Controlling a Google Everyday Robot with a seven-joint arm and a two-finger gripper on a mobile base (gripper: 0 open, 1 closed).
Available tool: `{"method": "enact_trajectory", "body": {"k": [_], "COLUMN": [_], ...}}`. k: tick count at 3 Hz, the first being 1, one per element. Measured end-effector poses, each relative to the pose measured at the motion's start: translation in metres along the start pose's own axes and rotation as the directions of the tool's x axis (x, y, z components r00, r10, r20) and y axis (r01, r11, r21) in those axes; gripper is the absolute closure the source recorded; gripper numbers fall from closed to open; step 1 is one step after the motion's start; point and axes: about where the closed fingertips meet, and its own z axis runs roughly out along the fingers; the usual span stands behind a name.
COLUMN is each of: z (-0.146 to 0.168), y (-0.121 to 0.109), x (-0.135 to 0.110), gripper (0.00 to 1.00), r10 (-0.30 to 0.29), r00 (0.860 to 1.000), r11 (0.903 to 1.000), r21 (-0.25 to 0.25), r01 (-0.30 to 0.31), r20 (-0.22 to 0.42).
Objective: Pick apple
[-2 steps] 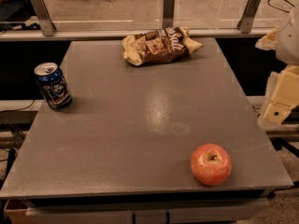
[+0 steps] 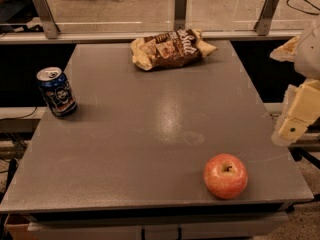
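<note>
The apple (image 2: 225, 176) sits stem-up near the front right corner of the desk (image 2: 140, 149), with bare surface all around it. It looks firm, smooth and fairly weighty, so I judge it could slip or roll under a glancing touch. The best hold is probably across its widest part, squarely from both sides and firm enough not to bruise it. The gripper (image 2: 296, 118) hangs off the desk edge, right of the apple and slightly beyond it, well apart. It is open. A can (image 2: 56, 91) stands far left of the apple, and a chip bag (image 2: 170, 48) lies farthest behind it.
</note>
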Motion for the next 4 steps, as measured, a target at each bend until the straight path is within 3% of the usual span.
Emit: {"method": "enact_trajectory", "body": {"k": [1,2,3,4], "z": [0.015,0.032,0.043,0.056], "y": [0.022,0.045,0.064,0.084], "x": [-0.010,-0.027,-0.036,-0.029], "gripper": [0.00,0.00,0.00,0.00], "r10": [-0.001,-0.008,-0.009,-0.009], "r00": [0.994,0.976,0.956,0.942], "r11": [0.9992,0.9958,0.9884,0.9808], "r21": [-0.039,-0.087,-0.143,-0.181], "r01": [0.005,0.028,0.053,0.074], "r20": [0.107,0.216,0.293,0.335]}}
